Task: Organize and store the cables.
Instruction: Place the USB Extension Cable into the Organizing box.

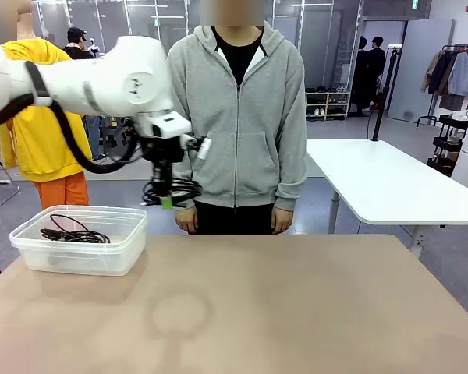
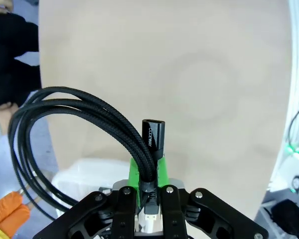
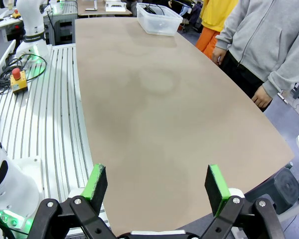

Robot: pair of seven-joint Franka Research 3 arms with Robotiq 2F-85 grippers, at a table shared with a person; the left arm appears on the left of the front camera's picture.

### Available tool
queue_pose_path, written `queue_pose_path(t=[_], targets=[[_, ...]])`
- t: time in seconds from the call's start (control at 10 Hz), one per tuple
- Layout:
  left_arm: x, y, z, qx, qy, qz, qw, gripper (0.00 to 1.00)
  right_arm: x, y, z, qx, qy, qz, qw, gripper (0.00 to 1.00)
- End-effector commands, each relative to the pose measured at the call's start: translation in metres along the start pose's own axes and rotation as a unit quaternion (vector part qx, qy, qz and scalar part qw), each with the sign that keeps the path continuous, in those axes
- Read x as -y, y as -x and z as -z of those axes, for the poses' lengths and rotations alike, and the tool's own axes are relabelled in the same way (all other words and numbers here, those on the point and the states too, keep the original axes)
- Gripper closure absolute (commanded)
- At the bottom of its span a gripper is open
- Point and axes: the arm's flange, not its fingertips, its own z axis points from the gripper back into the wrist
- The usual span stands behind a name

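My left gripper [image 1: 165, 199] hangs in the air above the table's far edge, just right of the container, shut on a coiled black cable [image 1: 178, 190]. In the left wrist view the green pads [image 2: 162, 168] pinch the braided cable [image 2: 77, 103] beside its plug end [image 2: 154, 135], and the loops hang off to the left. A second coiled cable [image 1: 73, 233] lies inside the clear plastic container [image 1: 86, 258] at the table's far left. My right gripper [image 3: 157, 185] stands open with nothing between its fingers, over the near right edge of the table.
A person in a grey hoodie [image 1: 238, 117] stands at the far edge with both hands [image 1: 186, 222] hanging down, close behind the held cable. The brown tabletop [image 1: 281, 304] is bare in the middle and right. A red emergency button [image 3: 17, 78] sits on the rail beside the table.
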Motion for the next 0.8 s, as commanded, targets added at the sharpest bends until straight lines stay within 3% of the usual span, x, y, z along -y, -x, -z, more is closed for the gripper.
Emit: queue_pose_path(t=[0.0,0.4,0.7], targets=[[0.013,0.052,-0.007,0.006,0.007,0.020,1.000,0.84,-0.001,-0.003,0.000,0.003,0.006,-0.002,1.000,0.00],[0.003,0.186,-0.008,0.012,-0.035,-0.117,0.992,0.84,-0.001,-0.003,0.000,0.003,0.006,-0.002,1.000,0.00],[-0.001,0.241,-0.003,0.023,-0.038,-0.162,0.986,0.84,-0.001,-0.003,0.000,0.003,0.006,-0.002,1.000,0.00]])
